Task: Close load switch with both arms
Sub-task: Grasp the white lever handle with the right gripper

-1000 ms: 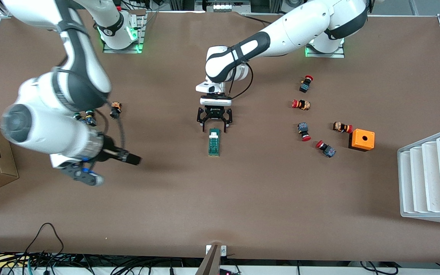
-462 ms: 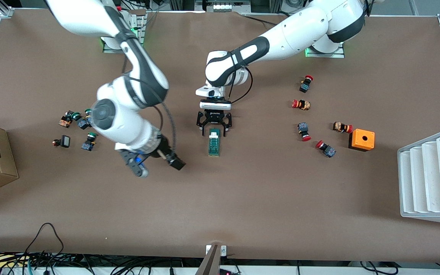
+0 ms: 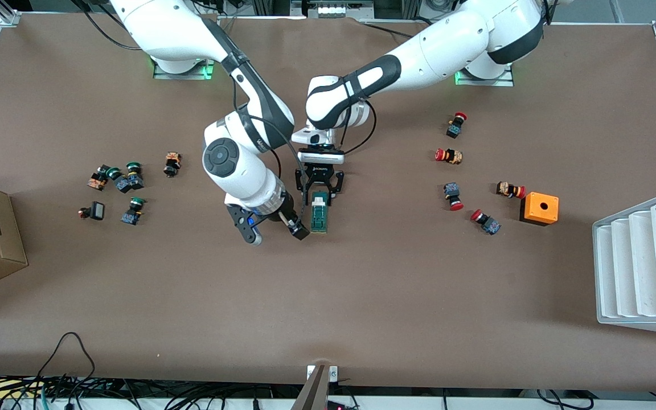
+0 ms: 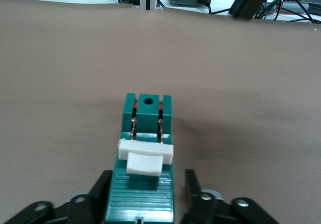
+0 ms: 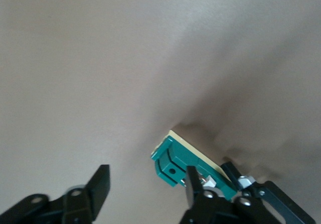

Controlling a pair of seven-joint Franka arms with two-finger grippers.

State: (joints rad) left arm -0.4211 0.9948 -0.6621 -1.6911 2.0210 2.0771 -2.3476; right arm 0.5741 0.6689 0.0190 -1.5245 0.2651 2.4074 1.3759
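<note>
Left gripper [image 4: 145, 196] is closing around the switch [image 3: 319, 212]; right gripper [image 5: 145, 186], part-open and empty, hovers beside it. A skewed push could twist the switch on the desk [image 3: 362, 296].

Left gripper [image 3: 320, 189] low at mid table, pointing down, fingers [image 4: 103, 186] closing on both sides of the switch [image 3: 319, 212]. Right gripper [image 3: 300, 230] higher, just beside it, fingers spread with nothing between them.
</note>
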